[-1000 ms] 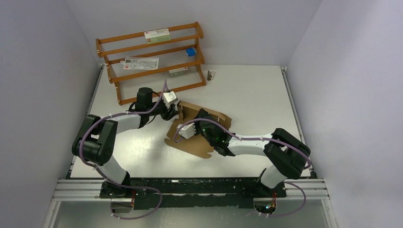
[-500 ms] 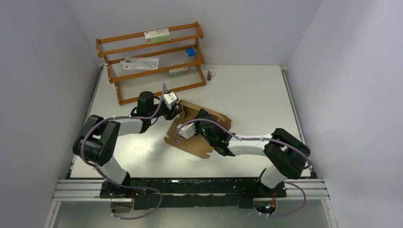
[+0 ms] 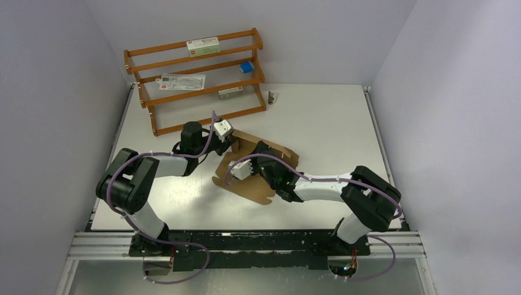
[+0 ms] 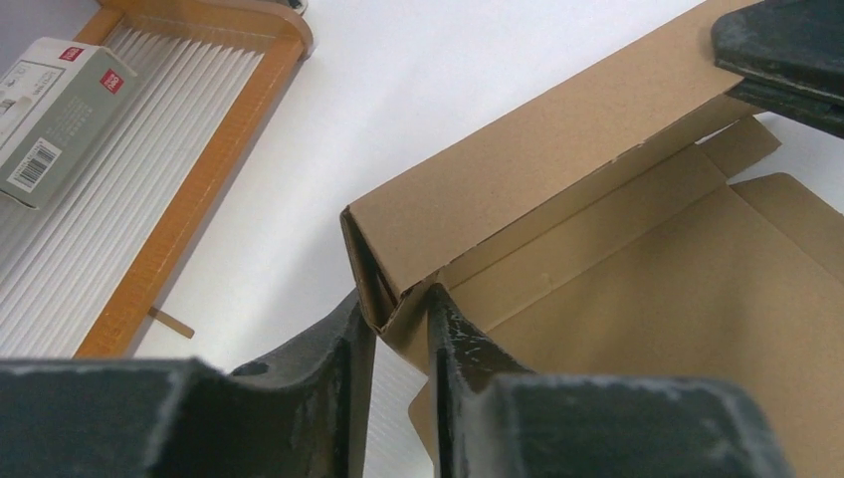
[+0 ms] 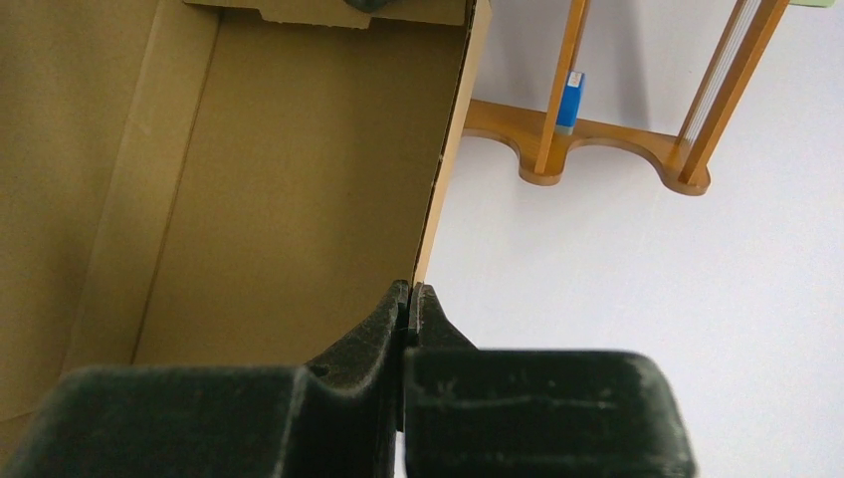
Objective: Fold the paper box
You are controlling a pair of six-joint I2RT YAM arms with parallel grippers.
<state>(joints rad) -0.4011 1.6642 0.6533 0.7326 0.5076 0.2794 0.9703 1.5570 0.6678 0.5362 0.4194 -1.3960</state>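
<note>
The paper box (image 3: 249,189) is brown cardboard, partly folded, lying mid-table with its far walls raised. My left gripper (image 3: 232,142) is at its far left corner. In the left wrist view the folded corner of the box (image 4: 557,159) sits between the fingers of the left gripper (image 4: 398,309), and both pads touch the cardboard. My right gripper (image 3: 261,149) holds the far wall further right. In the right wrist view the right gripper (image 5: 410,294) is shut on the thin upright edge of the box wall (image 5: 299,179).
A wooden rack (image 3: 196,80) stands at the back left, close behind the left gripper. It carries a white red-labelled carton (image 3: 203,44), a small blue box (image 3: 246,66) and flat packets. A small dark item (image 3: 271,97) lies on the table beside the rack.
The left gripper has shifted slightly right toward the box and its jaws have narrowed onto the folded corner. The right arm and the box have barely moved.
</note>
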